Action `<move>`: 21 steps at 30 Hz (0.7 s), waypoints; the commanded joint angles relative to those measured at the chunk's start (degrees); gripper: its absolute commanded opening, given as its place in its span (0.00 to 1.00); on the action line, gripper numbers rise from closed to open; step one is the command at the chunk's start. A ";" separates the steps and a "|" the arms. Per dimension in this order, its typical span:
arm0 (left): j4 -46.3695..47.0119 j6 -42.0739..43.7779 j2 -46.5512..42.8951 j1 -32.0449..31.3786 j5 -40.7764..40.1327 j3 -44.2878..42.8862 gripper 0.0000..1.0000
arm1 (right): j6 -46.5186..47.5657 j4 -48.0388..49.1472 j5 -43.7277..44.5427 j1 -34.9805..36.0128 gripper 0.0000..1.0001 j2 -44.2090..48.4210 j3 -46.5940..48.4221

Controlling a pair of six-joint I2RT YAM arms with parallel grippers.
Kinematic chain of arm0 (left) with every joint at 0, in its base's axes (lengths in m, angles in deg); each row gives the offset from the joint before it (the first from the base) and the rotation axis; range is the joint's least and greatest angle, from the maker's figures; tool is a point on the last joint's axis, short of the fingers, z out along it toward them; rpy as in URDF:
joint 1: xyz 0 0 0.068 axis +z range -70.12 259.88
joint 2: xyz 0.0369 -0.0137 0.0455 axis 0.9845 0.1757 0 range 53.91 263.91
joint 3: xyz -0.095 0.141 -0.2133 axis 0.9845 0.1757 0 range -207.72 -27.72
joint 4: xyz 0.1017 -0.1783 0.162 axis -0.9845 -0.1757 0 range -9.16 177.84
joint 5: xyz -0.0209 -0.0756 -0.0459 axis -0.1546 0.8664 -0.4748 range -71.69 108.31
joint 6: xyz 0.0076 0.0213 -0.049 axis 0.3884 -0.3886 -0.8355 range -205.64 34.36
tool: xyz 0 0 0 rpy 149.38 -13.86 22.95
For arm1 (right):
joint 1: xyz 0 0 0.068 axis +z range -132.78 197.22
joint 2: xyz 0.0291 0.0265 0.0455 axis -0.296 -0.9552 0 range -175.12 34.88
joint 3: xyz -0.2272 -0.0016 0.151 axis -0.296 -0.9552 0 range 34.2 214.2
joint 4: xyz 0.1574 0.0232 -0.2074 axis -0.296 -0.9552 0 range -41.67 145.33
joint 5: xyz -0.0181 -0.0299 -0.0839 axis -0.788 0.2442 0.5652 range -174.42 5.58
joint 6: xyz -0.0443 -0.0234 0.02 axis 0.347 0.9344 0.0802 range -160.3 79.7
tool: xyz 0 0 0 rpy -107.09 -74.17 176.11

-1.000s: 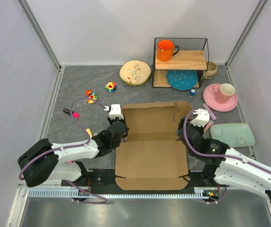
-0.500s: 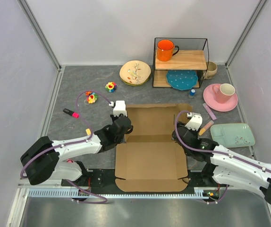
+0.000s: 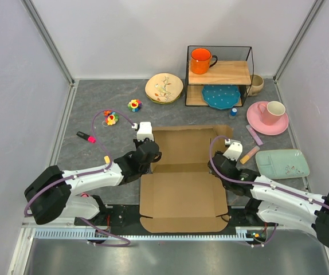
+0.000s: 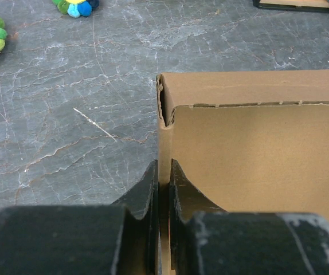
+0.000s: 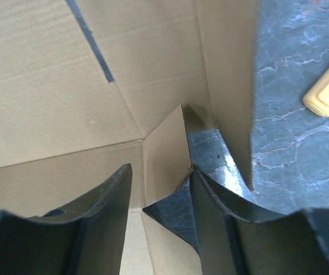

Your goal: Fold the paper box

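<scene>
The brown paper box (image 3: 181, 189) lies open on the table's near middle, its back and side walls partly raised. My left gripper (image 3: 151, 156) is at the box's left wall. In the left wrist view it (image 4: 163, 169) is shut on the upright edge of that wall (image 4: 250, 143). My right gripper (image 3: 218, 163) is at the box's right inner corner. In the right wrist view it (image 5: 160, 171) is open, with a small corner flap (image 5: 165, 154) standing between its fingers, touching the right one.
A black wire shelf (image 3: 219, 74) with an orange mug and a teal plate stands behind the box. A floral plate (image 3: 164, 87), pink plate with mug (image 3: 266, 117), green tray (image 3: 282, 162), toys (image 3: 112, 117), pink marker (image 3: 86, 137) and yellow marker (image 5: 326, 91) lie around.
My left gripper stayed at the same spot on the left wall. My right gripper moved left and down into the box's right corner. Little differs over the last half second.
</scene>
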 commanded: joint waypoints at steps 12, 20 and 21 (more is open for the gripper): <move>-2.81 -2.38 -0.28 0.19 -1.92 -0.08 0.02 | 18.74 11.06 -6.83 1.44 0.31 -9.73 5.66; -3.08 -2.82 0.42 0.19 -1.92 -0.17 0.02 | 22.61 9.66 1.50 10.75 0.19 -16.77 9.53; -3.08 -2.99 0.51 0.19 -1.92 -0.17 0.02 | 22.87 9.48 1.87 12.07 0.19 -17.64 9.89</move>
